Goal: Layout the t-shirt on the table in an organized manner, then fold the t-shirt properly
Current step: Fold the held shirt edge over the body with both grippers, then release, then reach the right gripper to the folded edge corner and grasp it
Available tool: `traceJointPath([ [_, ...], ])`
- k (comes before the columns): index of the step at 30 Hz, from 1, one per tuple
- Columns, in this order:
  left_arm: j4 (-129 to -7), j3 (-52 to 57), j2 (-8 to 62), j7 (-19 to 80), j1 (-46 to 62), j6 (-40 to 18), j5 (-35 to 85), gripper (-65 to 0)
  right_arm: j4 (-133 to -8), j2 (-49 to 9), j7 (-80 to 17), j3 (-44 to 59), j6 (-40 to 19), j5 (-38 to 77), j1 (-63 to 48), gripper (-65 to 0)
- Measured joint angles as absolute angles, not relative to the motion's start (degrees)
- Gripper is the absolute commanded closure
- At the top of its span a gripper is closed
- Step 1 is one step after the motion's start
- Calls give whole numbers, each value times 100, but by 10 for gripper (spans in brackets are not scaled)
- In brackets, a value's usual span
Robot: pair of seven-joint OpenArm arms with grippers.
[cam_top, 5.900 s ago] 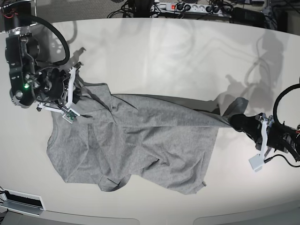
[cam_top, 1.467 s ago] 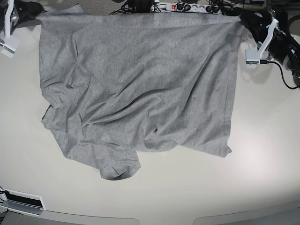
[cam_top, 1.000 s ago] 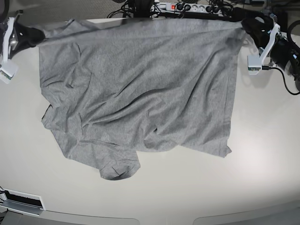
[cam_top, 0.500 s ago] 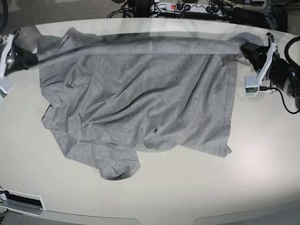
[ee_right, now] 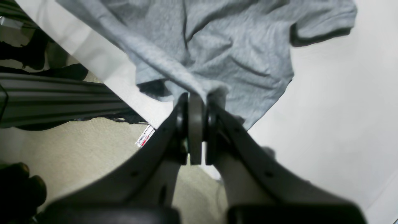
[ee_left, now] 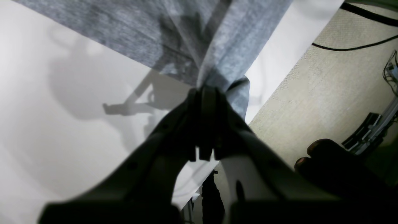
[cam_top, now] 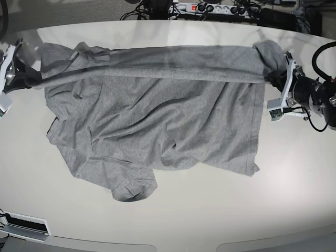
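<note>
T-shirt [cam_top: 157, 115] is lying spread across the off-white table [cam_top: 173, 220], its far edge folding over toward the near side. Left gripper [ee_left: 203, 90] and right gripper [ee_right: 199, 95] are each pinching a corner of that raised edge.

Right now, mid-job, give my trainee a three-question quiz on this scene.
1. True or false: both grippers are shut on the shirt.
2. The edge stretched between the left gripper and right gripper lies: A) over the shirt's far part, B) off the table, C) at the near edge.
3. Fill in: the shirt's colour is ____.

Key: 1 true; 2 A; 3 grey.
</note>
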State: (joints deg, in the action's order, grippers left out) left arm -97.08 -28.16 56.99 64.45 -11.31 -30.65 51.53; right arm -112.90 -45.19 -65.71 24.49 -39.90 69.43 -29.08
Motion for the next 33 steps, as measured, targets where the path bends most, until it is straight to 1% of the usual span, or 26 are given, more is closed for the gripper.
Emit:
traceJointPath([
  [4, -9708, -2816, 5699, 6447, -1310, -3063, 5046, 0, -11290, -4480, -6549, 2449, -3992, 6941, -2727, 0],
  [7, -9708, -2816, 5697, 6445, -1450, -2781, 4974, 0, -11290, -4316, -6547, 2449, -3992, 6941, -2580, 0],
  [11, -9708, -2816, 5699, 6447, -1509, -2781, 4947, 0, -11290, -4259, -6528, 2449, -3992, 6897, -2585, 0],
  [15, -9708, -2816, 5699, 6445, -1509, -2781, 4945, 0, -11290, -4254, -6204, 2449, -3992, 6479, -2587, 0],
  [22, -9708, -2816, 5697, 6217, -1509, -2786, 4591, 0, -11290, -4246, -6075, 2449, -3994, 6436, -2508, 0],
  [23, -9708, -2816, 5697, 6139, -1518, -2788, 4486, -53, -11290, -4237, -5992, 2449, -4001, 6287, -2429, -60],
  [25, -9708, -2834, 5684, 6156, -1664, -2801, 4333, -231, -11286, -4215, -5833, 2449, -3992, 6014, -2217, -218],
  [26, -9708, -2840, 5684, 6165, -1758, -2740, 4294, -309, -11286, -4222, -5800, 2449, -3992, 5922, -2117, -287],
  [27, -9706, -2838, 5686, 6167, -1857, -2587, 4287, -368, -11286, -4224, -5798, 2449, -3942, 5887, -2016, -333],
  [28, -9706, -2838, 5695, 6154, -1944, -2519, 4296, -403, -11286, -4222, -5798, 2449, -3850, 5839, -1942, -352],
  [29, -9706, -2834, 5701, 6149, -2016, -2399, 4298, -410, -11286, -4217, -5791, 2449, -3760, 5787, -1881, -352],
  [31, -9706, -2827, 5699, 6152, -2095, -2340, 4211, -409, -11286, -4222, -5859, 2449, -3575, 5741, -1787, -351],
  [33, -9706, -2827, 5699, 6195, -2099, -2333, 4211, -402, -11286, -4222, -5918, 2449, -3577, 5846, -1778, -351],
])
